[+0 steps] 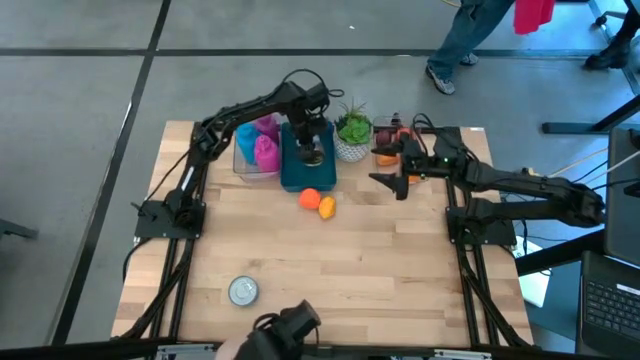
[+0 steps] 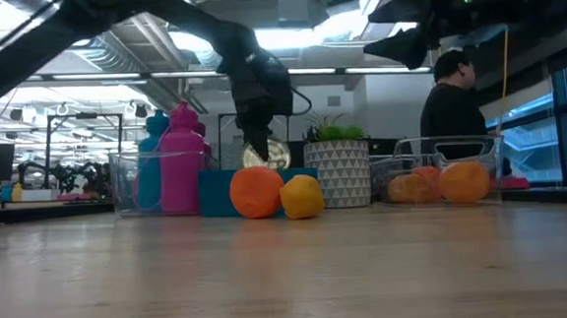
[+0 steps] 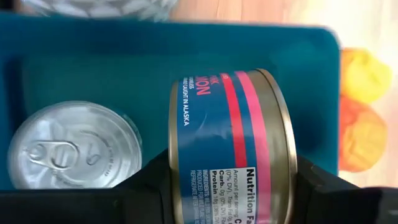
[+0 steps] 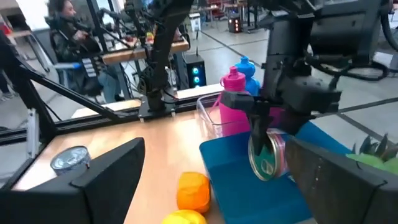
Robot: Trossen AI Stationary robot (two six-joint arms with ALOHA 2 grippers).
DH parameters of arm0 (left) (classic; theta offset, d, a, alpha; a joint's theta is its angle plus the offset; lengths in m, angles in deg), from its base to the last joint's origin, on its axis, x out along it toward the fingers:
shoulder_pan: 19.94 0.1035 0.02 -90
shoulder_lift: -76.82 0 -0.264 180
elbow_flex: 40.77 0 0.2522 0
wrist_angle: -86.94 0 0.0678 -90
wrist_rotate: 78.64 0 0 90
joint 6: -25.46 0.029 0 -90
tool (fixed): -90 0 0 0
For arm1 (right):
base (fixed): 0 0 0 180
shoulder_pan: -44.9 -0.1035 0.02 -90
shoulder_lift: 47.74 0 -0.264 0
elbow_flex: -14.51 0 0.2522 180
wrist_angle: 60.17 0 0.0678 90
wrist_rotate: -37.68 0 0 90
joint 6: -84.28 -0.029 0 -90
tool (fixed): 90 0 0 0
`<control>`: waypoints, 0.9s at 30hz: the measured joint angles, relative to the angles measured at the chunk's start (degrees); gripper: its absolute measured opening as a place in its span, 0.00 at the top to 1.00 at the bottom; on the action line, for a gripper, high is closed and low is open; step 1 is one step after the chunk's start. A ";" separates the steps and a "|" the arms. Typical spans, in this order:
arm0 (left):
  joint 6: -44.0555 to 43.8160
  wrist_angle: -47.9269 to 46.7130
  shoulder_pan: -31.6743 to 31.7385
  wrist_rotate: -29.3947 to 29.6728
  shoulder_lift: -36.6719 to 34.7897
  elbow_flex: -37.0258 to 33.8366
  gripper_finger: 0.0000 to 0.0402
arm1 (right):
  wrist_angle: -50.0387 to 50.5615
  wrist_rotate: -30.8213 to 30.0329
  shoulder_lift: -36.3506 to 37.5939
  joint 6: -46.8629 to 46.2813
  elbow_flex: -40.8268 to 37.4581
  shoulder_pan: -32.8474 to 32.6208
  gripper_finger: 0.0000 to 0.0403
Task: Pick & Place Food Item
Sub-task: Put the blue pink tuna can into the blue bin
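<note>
The left gripper (image 3: pixel 227 186) was clamped on a salmon can (image 3: pixel 230 146), holding it on its edge just above the teal bin (image 1: pixel 300 172) at the table's twelve o'clock. A second can (image 3: pixel 71 155), pull-tab up, already lay flat inside that bin. Just outside the bin, toward six o'clock, sat an orange fruit (image 1: pixel 309 198) and a yellow fruit (image 1: pixel 326 207), touching each other. At the bin's nine o'clock stood a clear container (image 1: pixel 246 160) with a pink bottle (image 1: pixel 265 150) and a blue one; at its three o'clock, a potted plant (image 1: pixel 352 131), then a clear box of oranges (image 2: pixel 442 174). The right gripper (image 1: pixel 392 180) waited with its fingers spread wide and empty, off toward two o'clock. Another tin (image 1: pixel 243 290) sat alone near seven o'clock on the pale wood table (image 1: pixel 380 270). Beyond lay grey floor, and a person (image 2: pixel 453 109) stood behind the table.
</note>
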 joint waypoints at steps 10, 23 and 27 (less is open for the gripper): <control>1.08 -3.59 0.00 -0.26 4.46 2.36 0.58 | -2.44 0.02 1.57 -1.25 -3.25 -1.66 0.05; 1.81 -1.38 0.45 2.44 6.53 2.33 0.58 | -2.68 -0.63 1.55 -0.86 -3.25 -2.18 0.05; 1.80 -1.03 0.57 2.52 6.53 2.33 0.58 | -2.68 -0.92 1.55 -0.87 -3.25 -2.18 0.05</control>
